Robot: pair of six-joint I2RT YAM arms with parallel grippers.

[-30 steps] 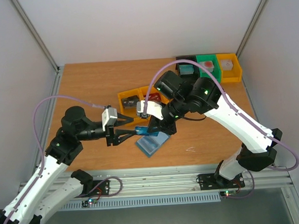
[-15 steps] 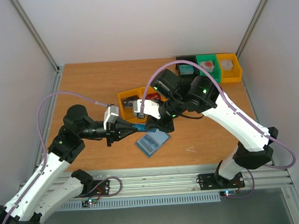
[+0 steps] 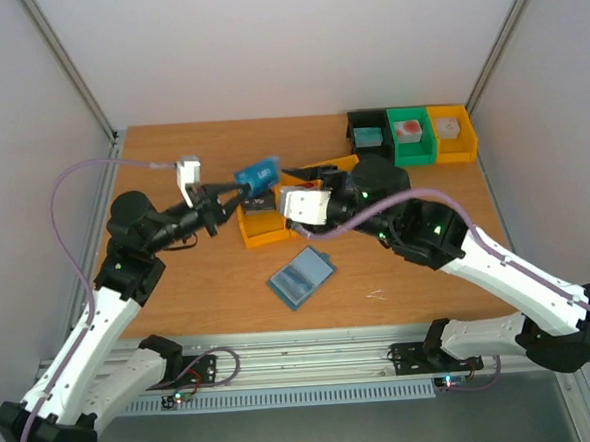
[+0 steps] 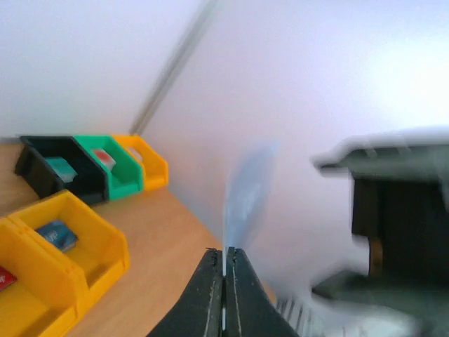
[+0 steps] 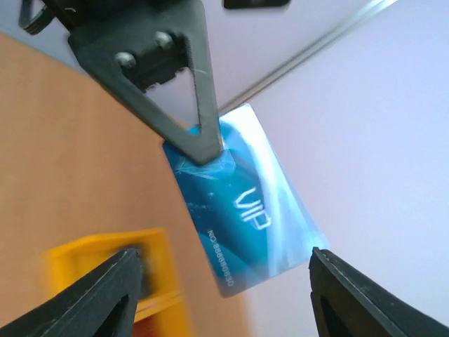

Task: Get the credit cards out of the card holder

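A blue credit card (image 3: 257, 173) marked "VIP" (image 5: 242, 210) hangs in the air above the yellow bins, and my left gripper (image 3: 225, 193) is shut on one corner of it. In the left wrist view the card (image 4: 245, 196) shows edge-on and blurred, rising from the shut left gripper (image 4: 224, 254). My right gripper (image 3: 294, 178) is open just right of the card; its two fingertips (image 5: 105, 288) stand wide apart on either side of the card's lower end, not touching it. The blue card holder (image 3: 301, 277) lies flat on the table below, apart from both grippers.
A yellow bin (image 3: 266, 231) sits under the card with a dark flat piece in it (image 4: 56, 235). A second yellow bin beside it is mostly hidden by my right arm. Black (image 3: 368, 134), green (image 3: 410, 136) and yellow (image 3: 452, 133) bins line the back right.
My left gripper shut on the blue card and carried it up and to the back left. My right gripper opened, letting go of it, and that arm swung away from the holder.
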